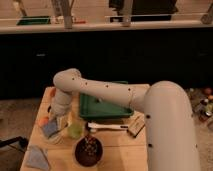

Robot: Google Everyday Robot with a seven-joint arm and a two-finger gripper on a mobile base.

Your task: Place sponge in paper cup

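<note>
Claw (61, 121): low over the bench's (112, 150) left side — grip state cannot be told.
Sponge (50, 129): right at the claw.
Light-green cup (75, 131): right of sponge.

Behind your wooden surface (115, 145) runs a long dark cabinet front (125, 60), topped by a pale counter ledge (105, 26) that crosses the whole view. Above the ledge you see pale upright posts (126, 11), and the light is dim and warm. The gripper (59, 120) sits low at the surface's left side.
</note>
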